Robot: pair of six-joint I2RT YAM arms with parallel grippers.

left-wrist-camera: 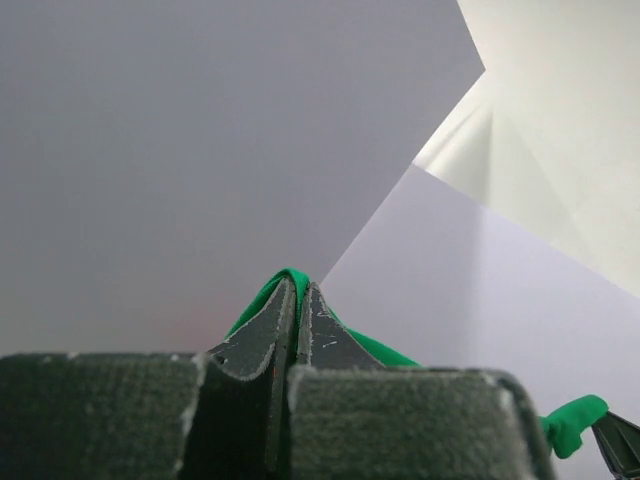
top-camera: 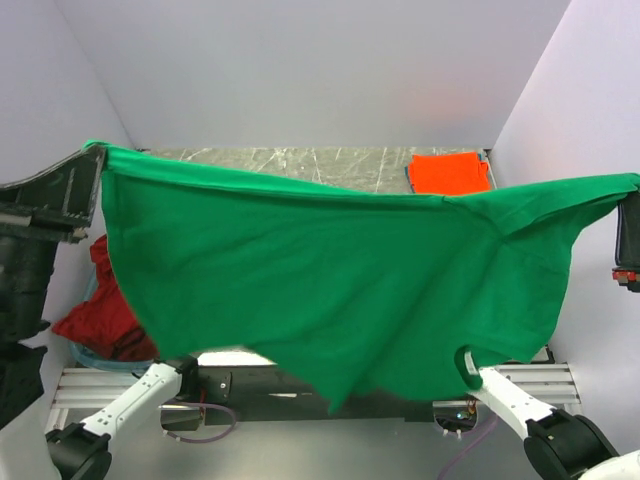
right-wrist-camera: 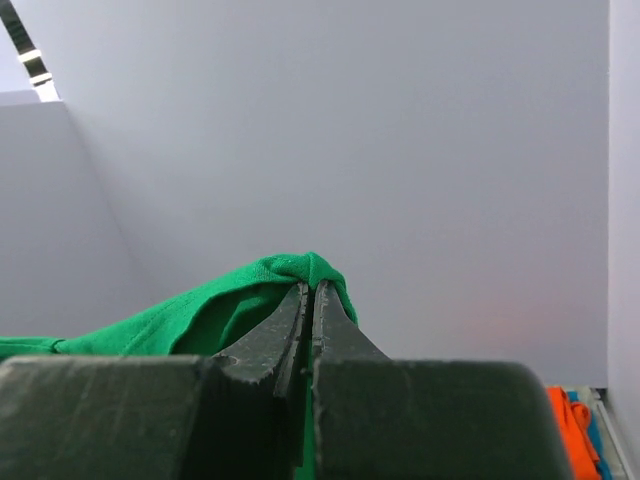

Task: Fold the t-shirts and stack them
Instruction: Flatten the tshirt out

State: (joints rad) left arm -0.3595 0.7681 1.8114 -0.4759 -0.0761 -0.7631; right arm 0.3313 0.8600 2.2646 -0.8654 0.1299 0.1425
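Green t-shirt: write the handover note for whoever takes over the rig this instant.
Grippers: the left pincer is shut on one end of the green t-shirt; the right pincer is shut on the other end.
Things: the green t-shirt hangs spread in the air between the arms, above the table, unfolded. The orange-red t-shirt lies folded at the far right, with a blue edge showing under it. The dark red t-shirt is bunched up at the near left.
Done: the orange-red one is folded.
Left: lay down and fold the green one, fold the dark red one, then stack them.
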